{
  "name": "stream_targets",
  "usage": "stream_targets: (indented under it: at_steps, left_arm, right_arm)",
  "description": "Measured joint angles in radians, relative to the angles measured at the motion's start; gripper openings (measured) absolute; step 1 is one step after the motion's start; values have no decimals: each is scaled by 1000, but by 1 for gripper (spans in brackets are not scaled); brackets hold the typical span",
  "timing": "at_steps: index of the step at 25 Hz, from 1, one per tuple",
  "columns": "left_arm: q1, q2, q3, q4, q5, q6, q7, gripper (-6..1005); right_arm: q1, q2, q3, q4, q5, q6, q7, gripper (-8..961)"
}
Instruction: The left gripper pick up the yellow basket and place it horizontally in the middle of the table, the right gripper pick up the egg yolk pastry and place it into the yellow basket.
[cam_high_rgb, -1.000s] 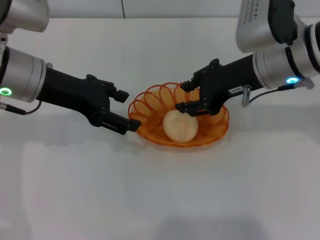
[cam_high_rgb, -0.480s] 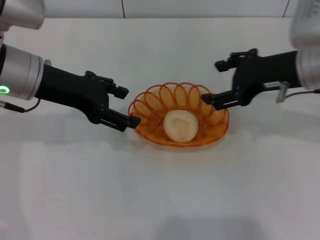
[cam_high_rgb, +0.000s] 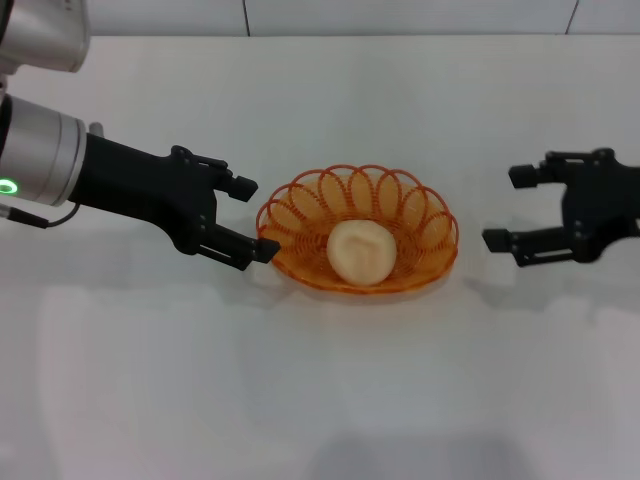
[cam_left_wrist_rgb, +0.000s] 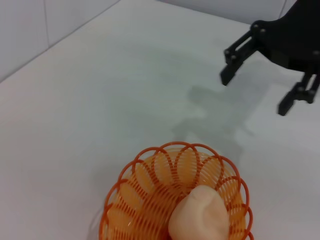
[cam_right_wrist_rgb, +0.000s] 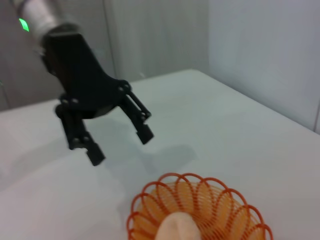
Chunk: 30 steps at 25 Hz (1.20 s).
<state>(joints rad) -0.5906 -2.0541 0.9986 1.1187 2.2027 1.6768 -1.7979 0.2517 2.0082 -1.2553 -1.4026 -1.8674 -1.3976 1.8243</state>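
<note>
I judge the task complete: egg yolk pastry rests in yellow basket, mid-table. I retract right gripper, empty and spread, level toward the right edge; left gripper, spread, sits beside the rim.

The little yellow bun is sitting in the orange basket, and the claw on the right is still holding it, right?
Not quite. The egg yolk pastry does sit in the yellow basket, but the right gripper is not holding it. In the head view that gripper is off to the basket's right, apart from it, jaws open and empty. The left gripper is at the basket's left rim, also open.
</note>
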Motion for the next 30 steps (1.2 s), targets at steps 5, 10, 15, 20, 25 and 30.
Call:
stream_targets:
  at_steps: [5, 10, 15, 20, 25, 30]
  left_arm:
    - [0, -4, 0, -7, -2, -3, 25, 860]
    - [0, -9, 0, -11, -4, -6, 40, 860]
    - [1, -11, 3, -12, -23, -5, 58, 860]
    - [-2, -14, 7, -24, -44, -2, 87, 860]
    - [-29, -21, 12, -57, -55, -1, 128, 860]
    - [-49, -21, 40, -83, -76, 0, 147, 860]
  right_arm:
    - [-28, -2, 54, 54, 71, -76, -89, 843]
    - [-35, -2, 57, 61, 71, -98, -95, 842]
    - [-32, -2, 55, 57, 65, -112, -96, 841]
    - [-29, -2, 54, 54, 54, -120, -96, 840]
    - [-28, -2, 51, 53, 28, -126, -92, 838]
    - [-26, -2, 51, 52, 25, -133, -90, 838]
